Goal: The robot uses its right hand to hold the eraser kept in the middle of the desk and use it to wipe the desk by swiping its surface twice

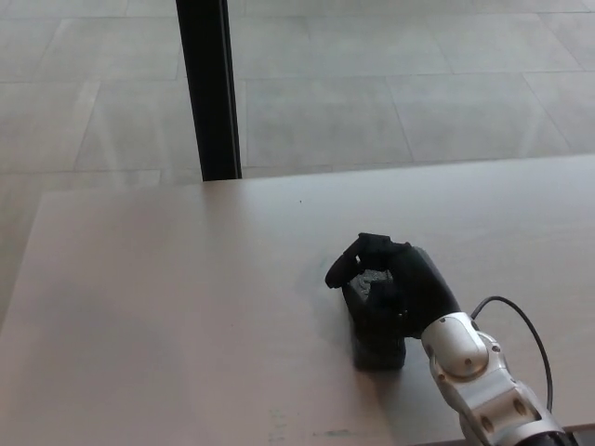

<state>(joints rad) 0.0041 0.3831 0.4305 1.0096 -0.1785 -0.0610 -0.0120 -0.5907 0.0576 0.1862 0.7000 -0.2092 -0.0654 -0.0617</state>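
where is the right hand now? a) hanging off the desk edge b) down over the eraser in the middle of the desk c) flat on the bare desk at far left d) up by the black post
b: the right hand sits low over the eraser, partly covering it, with the near end and a bit of its top between the fingers showing; whether the fingers have closed on it cannot be told.

Matt black right hand [395, 288]; glossy white plastic wrist shell [469, 367]; dark, rough-textured eraser [378, 351]; smooth, faintly sheened pale desk [167, 316]; matt grey tiled floor [390, 84].
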